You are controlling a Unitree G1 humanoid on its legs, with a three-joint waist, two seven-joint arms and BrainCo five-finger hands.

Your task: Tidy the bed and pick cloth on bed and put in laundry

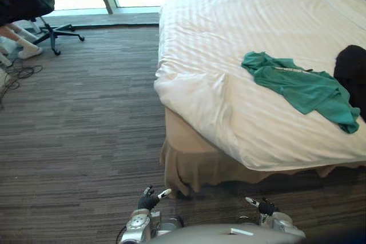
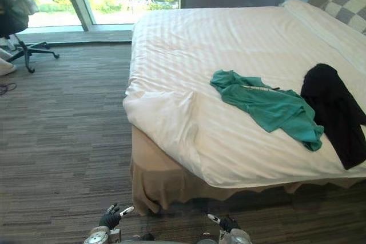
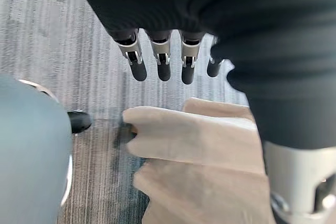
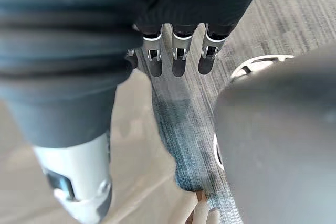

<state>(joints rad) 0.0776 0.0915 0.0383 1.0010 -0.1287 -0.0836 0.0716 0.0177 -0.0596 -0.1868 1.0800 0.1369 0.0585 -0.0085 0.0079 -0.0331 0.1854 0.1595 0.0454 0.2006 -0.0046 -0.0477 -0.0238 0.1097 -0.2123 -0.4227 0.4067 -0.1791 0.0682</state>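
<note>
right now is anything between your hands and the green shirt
Nothing: the left hand and right hand hang low by the beige-skirted bed corner; bare white striped duvet lies between them and the teal-green shirt. The black garment lies to its right.

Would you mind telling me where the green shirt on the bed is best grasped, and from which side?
Probably pinch the green shirt at its rumpled end away from the black garment: folds stand up there, the rest lies flat on the bed. Come from above, over the bed's near edge.
</note>
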